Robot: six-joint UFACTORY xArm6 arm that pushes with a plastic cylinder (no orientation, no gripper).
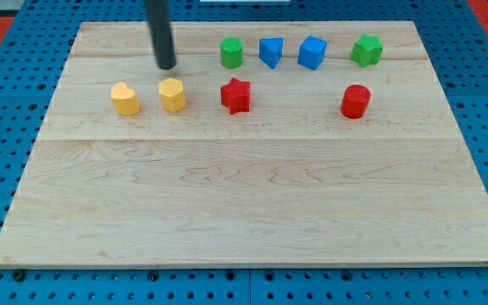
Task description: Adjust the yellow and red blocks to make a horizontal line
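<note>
Blocks sit in two rows on the upper part of a wooden board, which lies on a blue pegboard.

Lower row, from the view's left: a yellow heart block, a yellow hexagon block, a red star block, and, well apart toward the view's right, a red cylinder. These four lie roughly along one horizontal line; the heart sits a touch lower than the hexagon, and the red cylinder a touch lower than the star. The two yellow blocks are near each other but not touching, and the star stands a wider gap from the hexagon.

Upper row, from the view's left: a green cylinder, a blue block just beside it, a second blue block, then a green star block. The exact shape of the two blue blocks is hard to make out. None of these touch.

My tip rests just above the yellow hexagon toward the view's top, slightly to its left, with a small gap of bare wood between them. It is left of the green cylinder and up and right of the heart. The rod rises out of the view's top edge.

No jaws exist on this arm; it ends in the plain rod
</note>
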